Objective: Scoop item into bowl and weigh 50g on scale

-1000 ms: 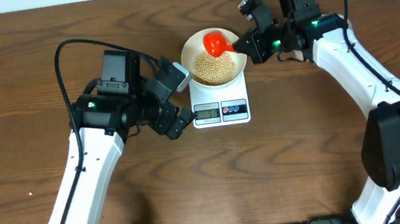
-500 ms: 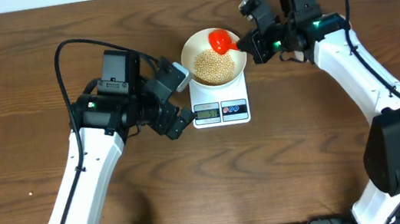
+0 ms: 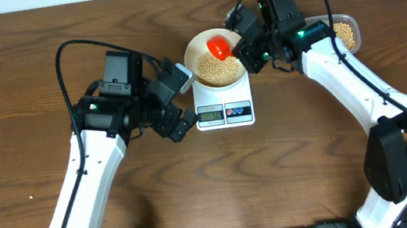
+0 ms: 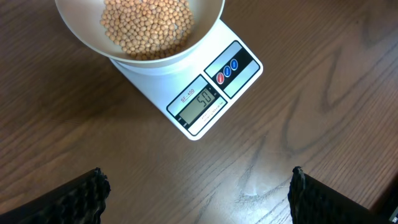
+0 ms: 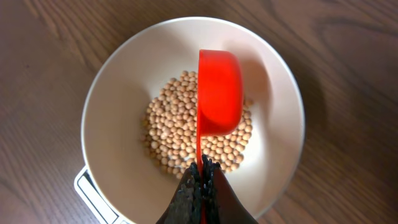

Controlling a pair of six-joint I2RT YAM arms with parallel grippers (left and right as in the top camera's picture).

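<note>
A white bowl [image 3: 199, 49] [image 4: 81, 28] [image 5: 118, 124] holding a pile of tan beans [image 3: 217, 66] [image 4: 146, 25] [image 5: 171, 127] sits on the white scale [image 3: 224, 110] [image 4: 214, 87], whose display reads 50. My right gripper [image 3: 245, 52] [image 5: 201, 167] is shut on the thin handle of a red scoop [image 3: 218, 46] [image 5: 219, 90], turned on its side over the beans in the bowl. To the scale's left, my left gripper [image 3: 178, 101] [image 4: 199, 193] stands wide open over bare wood with nothing between its fingers.
A clear plastic tub [image 3: 345, 31] with more beans sits at the back right, partly hidden behind the right arm. The table is dark wood [image 3: 289, 166]. The left arm's cable loops over the back left.
My right gripper has shifted left over the bowl and the red scoop has tilted onto its side; the tub behind the arm has come into view. The left arm has not moved.
</note>
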